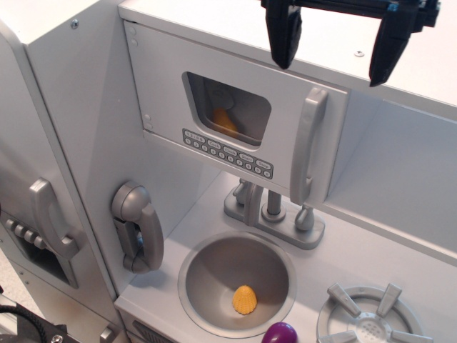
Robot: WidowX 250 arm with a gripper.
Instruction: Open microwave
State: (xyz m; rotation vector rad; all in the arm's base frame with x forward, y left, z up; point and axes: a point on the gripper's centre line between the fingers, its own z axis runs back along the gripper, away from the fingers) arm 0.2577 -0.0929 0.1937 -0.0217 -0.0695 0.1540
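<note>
The microwave (214, 93) is a grey compartment at the upper middle with a flat grey door. Its door has a small rounded window (227, 108) showing something orange inside, a row of printed buttons (227, 152) below it, and a long vertical grey handle (309, 146) on the right side. The door looks shut or nearly so. My gripper (335, 53) hangs at the top right, above the microwave's top and above the handle, with its two black fingers (284, 39) spread wide apart and nothing between them.
A grey toy phone (138, 226) hangs on the left wall. A round sink (207, 275) holds a yellow-orange object (245, 299), with a faucet (275, 211) behind it. A purple object (280, 333) and a burner (371, 318) sit at the front right. A larger grey door handle (50, 214) is at far left.
</note>
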